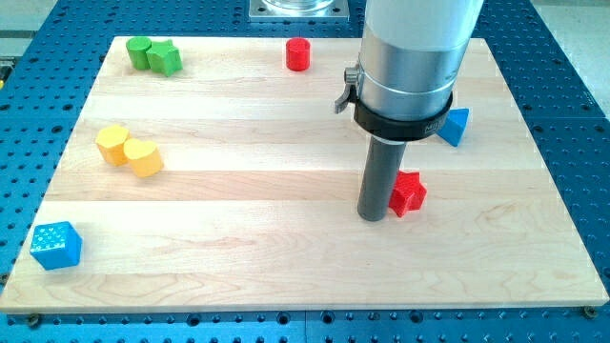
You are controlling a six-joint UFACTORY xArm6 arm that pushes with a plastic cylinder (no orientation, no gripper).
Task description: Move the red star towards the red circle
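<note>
1. We have no pincer on this arm, so apart, together or clamped does not apply; it ends in a straight dark rod, and my tip rests on the wooden table right of the view's middle.
2. The red star lies just beside my tip, toward the view's right and slightly toward the view's top. It looks to be touching the rod's side, though we cannot tell for sure.
3. The red circle stands well apart from my tip, toward the view's top and somewhat to the view's left, near the table's top edge.
4. A blue block, wedge-like in shape, sits toward the view's top right of my tip, partly hidden behind the arm's wide grey body.
5. Far to the view's left of my tip, two yellow blocks touch each other: a yellow hexagon-like block and a rounded yellow block just right of it.
6. At the view's top left, well apart from my tip, a green circle and a green star sit pressed together.
7. A blue cube lies far to the view's left and a little below my tip, at the table's bottom left corner.
</note>
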